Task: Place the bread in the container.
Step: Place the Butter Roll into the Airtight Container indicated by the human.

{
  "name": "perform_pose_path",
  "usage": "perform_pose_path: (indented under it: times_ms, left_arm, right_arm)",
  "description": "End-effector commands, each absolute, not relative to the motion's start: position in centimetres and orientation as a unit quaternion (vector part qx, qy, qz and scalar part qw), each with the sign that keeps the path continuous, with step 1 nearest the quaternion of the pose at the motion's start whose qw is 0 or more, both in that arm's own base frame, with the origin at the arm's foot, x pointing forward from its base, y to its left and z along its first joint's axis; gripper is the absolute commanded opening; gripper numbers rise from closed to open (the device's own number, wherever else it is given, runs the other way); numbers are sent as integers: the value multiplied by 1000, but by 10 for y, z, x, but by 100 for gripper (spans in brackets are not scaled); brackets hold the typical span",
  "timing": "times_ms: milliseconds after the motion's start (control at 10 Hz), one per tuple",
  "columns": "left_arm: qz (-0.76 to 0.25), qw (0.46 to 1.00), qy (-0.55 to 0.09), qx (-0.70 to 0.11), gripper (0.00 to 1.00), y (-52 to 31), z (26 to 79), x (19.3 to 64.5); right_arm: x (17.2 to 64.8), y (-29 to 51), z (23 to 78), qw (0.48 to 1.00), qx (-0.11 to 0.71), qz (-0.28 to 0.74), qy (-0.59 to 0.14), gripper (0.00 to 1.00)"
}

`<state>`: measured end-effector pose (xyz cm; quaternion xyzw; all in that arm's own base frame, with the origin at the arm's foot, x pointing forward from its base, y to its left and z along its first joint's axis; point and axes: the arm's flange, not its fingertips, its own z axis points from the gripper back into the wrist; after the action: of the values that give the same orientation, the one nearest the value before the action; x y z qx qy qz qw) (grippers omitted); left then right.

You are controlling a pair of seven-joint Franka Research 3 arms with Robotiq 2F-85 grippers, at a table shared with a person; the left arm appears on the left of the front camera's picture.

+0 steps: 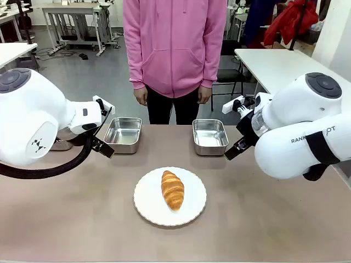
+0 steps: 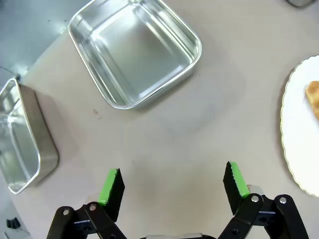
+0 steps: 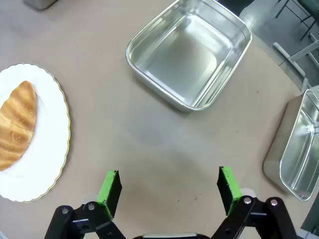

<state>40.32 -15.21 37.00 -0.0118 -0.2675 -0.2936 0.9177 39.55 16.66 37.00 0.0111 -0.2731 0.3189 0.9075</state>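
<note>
Bread: a golden-brown croissant (image 1: 173, 189) lies near the middle of the plate, its long axis running toward the person. Nothing touches it.
Plate: round, white, with a scalloped rim (image 1: 145, 205). It sits on the brown table (image 1: 274, 219), between the two arms.
Left container: a shiny steel pan (image 1: 123, 134) beyond the plate and to its left, well apart from it, its bottom bare.
Right container: a matching pan (image 1: 210, 136) beyond the plate and to its right, also well apart, its bottom bare.
Outer left container: another steel pan (image 2: 22, 144), farther from the plate than the left container, at the table's edge.
Outer right container: a fourth pan (image 3: 299, 149), farther from the plate than the right container, at the table's edge.
Left gripper: (image 2: 173, 186) hangs over bare table to the plate's left, near the left container. Its jaws are spread wide and the green pads hold nothing.
Right gripper: (image 3: 169, 186) hangs over bare table to the plate's right, near the right container. Its jaws are spread wide and nothing is between them.
Person: in a pink hoodie (image 1: 174, 44), stands across the table from the plate, arms hanging at the sides.
</note>
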Motion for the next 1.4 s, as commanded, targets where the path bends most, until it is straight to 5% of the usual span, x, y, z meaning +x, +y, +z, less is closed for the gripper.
perform_pose_path:
  times_ms: [0, 900, 1300]
  left_arm:
    - [-294, 918, -268, -12, 100, -152, 370, 403]
    - [-294, 917, -268, -12, 100, -153, 370, 403]
    - [-331, 906, -254, -67, 100, -91, 478, 441]
  right_arm:
    - [395, 167, 370, 908, 11, 319, -273, 100]
    - [395, 167, 370, 908, 11, 319, -273, 100]
    - [439, 142, 476, 893, 23, 312, -324, 100]
